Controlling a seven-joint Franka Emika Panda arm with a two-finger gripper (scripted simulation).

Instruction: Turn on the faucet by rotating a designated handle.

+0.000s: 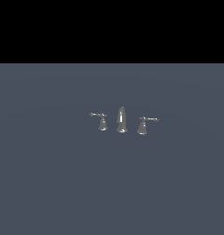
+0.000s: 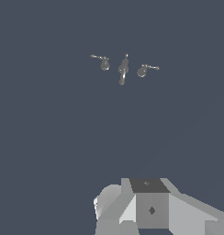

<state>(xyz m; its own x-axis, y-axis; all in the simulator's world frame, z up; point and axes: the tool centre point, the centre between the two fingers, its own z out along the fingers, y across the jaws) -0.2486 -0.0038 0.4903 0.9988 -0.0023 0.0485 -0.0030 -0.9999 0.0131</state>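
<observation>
The faucet [image 1: 121, 120] is a tiny chrome three-piece set standing on the flat grey floor in the middle of the exterior view. Its tall tapered spout [image 2: 123, 69] stands between two flared handles. The designated handle [image 1: 102, 122] is on the exterior view's left, with its thin lever jutting leftward; the wrist view also shows this designated handle [image 2: 104, 64]. The twin handle [image 1: 142, 126] has its lever pointing rightward. In the wrist view a grey blocky piece of the arm's hand [image 2: 150, 209] shows far from the faucet, with no fingers distinguishable. The arm is out of the exterior view.
The grey floor [image 1: 49, 183] stretches around the faucet on every side, ending at a black background [image 1: 112, 27] behind it. No other objects show.
</observation>
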